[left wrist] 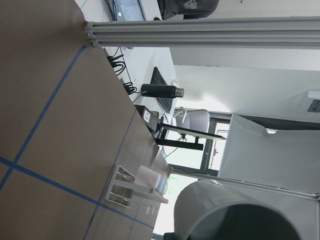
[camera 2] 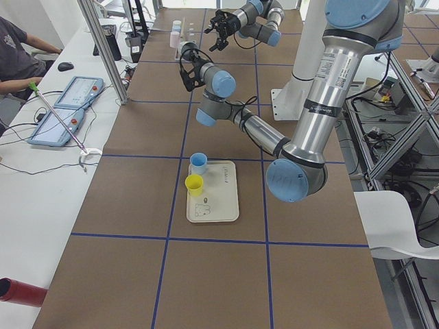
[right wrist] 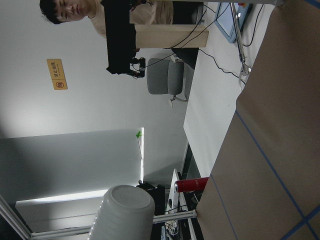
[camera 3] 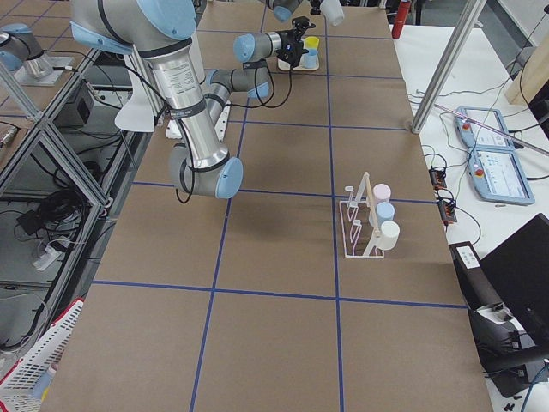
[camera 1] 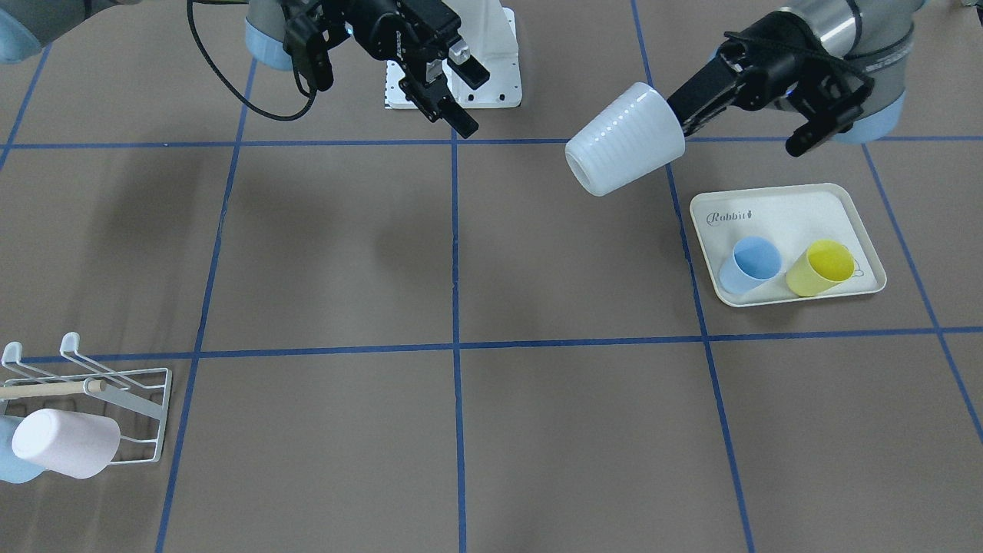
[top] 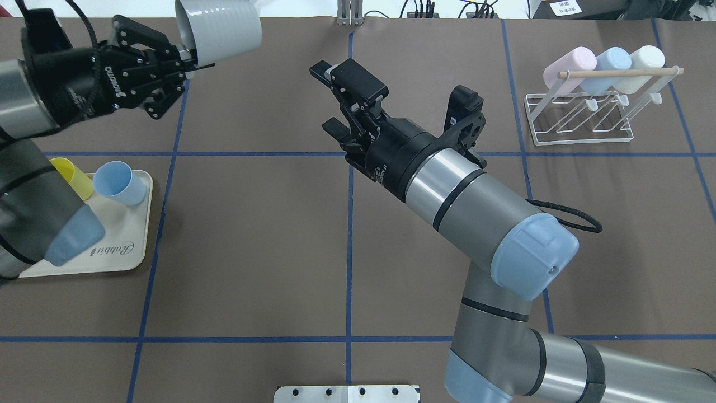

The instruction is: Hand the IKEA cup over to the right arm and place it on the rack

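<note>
Left pincer (top: 187, 60) clamped on white cup (top: 219, 31), held tilted above tabletop (top: 251, 224), well apart from rack (top: 582, 133); right pincer (top: 337, 101) spread, empty, between cup and rack

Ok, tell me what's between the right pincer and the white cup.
Nothing: in the overhead view only bare brown table shows between the right pincer and the white cup.

Cup (camera 1: 626, 138): white ribbed plastic, slight gloss. Table (camera 1: 330, 253): matt brown paper w/ blue tape (camera 1: 455, 253). Rack (top: 582, 120): white coated wire, bare wood dowel (top: 615, 72). Tray (camera 1: 776, 207): smooth cream plastic. Right arm (top: 475, 207): satin grey metal, blue plastic caps (top: 534, 254).
</note>
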Robot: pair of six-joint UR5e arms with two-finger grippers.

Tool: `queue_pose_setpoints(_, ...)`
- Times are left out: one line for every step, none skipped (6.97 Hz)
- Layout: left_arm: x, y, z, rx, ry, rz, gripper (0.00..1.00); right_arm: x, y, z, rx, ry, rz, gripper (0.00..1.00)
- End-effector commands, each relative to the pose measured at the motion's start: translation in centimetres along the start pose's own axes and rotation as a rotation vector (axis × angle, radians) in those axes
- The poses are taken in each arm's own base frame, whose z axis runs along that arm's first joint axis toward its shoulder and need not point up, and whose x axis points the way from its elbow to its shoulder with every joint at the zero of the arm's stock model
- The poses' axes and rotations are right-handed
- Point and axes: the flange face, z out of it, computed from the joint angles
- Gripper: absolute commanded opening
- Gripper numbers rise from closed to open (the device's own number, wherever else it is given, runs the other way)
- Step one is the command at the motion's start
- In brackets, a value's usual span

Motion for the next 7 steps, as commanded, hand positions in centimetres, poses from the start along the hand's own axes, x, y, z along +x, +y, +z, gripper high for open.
queue_pose_setpoints(-3.0, 3.8, 2.3, -0.020, 0.089, -0.070, 0.00, 0.5, -0.5, -0.1, -0.014, -0.032, 0.056, 0.99)
queue_pose_setpoints(-3.3, 4.7, 3.0, -0.018, 0.106, -0.085, 0.00, 0.3, -0.4, -0.1, -0.017, -0.037, 0.071, 0.99)
queue_pose_setpoints(-3.9, 5.7, 3.9, -0.026, 0.111, -0.099, 0.00, 0.3, -0.4, -0.1, -0.015, -0.039, 0.069, 0.99)
queue_pose_setpoints(-4.3, 6.6, 4.4, -0.026, 0.121, -0.112, 0.00, 0.1, -0.6, 0.0, -0.013, -0.041, 0.067, 0.99)
queue_pose_setpoints(-5.0, 7.1, 4.9, -0.026, 0.119, -0.123, 0.00, 0.1, -0.7, 0.0, -0.010, -0.042, 0.067, 0.99)
queue_pose_setpoints(-5.3, 7.1, 5.0, -0.025, 0.114, -0.125, 0.00, 0.1, -0.7, 0.0, -0.010, -0.041, 0.066, 0.99)
queue_pose_setpoints(-5.3, 7.3, 5.1, -0.028, 0.113, -0.126, 0.00, 0.2, -0.7, 0.0, -0.009, -0.040, 0.064, 0.99)
